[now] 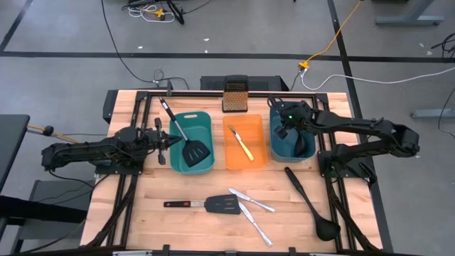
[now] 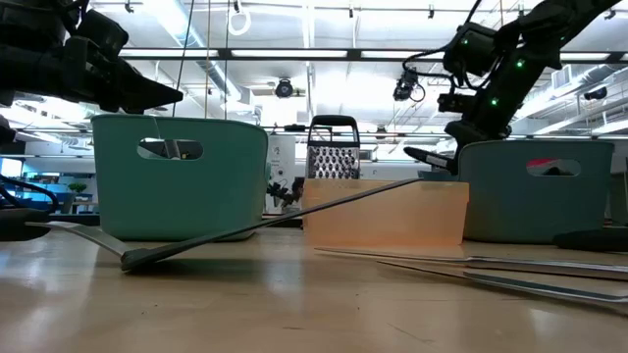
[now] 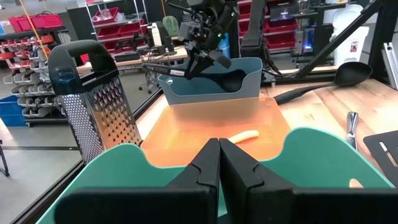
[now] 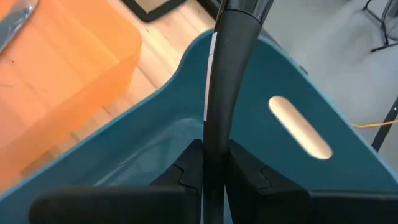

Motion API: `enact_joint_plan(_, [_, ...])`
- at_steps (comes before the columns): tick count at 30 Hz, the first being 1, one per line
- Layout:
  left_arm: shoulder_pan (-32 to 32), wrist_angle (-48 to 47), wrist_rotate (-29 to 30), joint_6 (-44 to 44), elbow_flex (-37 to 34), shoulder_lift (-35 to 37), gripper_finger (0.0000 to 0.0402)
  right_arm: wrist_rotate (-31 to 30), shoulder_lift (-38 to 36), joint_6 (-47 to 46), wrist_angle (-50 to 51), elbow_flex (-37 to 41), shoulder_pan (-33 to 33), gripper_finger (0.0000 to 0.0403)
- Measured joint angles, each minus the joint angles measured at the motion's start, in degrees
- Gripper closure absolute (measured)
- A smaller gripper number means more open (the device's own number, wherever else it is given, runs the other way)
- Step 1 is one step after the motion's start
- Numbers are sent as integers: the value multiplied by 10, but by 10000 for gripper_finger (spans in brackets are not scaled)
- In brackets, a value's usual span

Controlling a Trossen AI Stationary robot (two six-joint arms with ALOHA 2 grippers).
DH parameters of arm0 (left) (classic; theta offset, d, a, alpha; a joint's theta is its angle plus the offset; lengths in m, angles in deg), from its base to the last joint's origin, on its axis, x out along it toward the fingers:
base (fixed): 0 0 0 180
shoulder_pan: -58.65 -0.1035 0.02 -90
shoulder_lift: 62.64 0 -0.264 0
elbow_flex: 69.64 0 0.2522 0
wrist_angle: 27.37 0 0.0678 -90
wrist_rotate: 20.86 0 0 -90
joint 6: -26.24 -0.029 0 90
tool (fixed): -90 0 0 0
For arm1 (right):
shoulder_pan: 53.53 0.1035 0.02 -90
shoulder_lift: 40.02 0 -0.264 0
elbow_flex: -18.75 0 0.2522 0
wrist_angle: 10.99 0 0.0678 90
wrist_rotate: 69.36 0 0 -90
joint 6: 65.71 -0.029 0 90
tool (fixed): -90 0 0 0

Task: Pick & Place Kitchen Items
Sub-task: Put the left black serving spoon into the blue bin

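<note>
Right gripper (image 4: 211, 163) jaws clamped on ladle (image 4: 222, 87) handle, apparently inside blue bin (image 1: 291, 135); left gripper (image 3: 219, 163) jaws closed, empty.

right gripper (image 1: 290, 125) over blue bin (image 1: 279, 147), gripping ladle (image 1: 299, 141) | left gripper (image 1: 163, 146) beside teal bin (image 1: 206, 118)

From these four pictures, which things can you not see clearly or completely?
- Ladle in the right gripper: right wrist view cuts off its bowl; in the high view the gripper partly covers it.
- Box grater: low view, lower part hidden behind the orange bin.
- Yellow-handled knife: left wrist view, blade hidden by the left gripper.
</note>
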Motion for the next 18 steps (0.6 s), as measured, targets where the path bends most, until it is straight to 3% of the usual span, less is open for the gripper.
enact_joint_plan(5, [0,0,0,0,0,0,392,0,14,2,1,0,0,355])
enact_joint_plan(12, [0,0,0,0,0,0,392,-4,18,2,0,0,0,287])
enact_joint_plan(18, [0,0,0,0,0,0,392,-6,18,2,0,0,0,258])
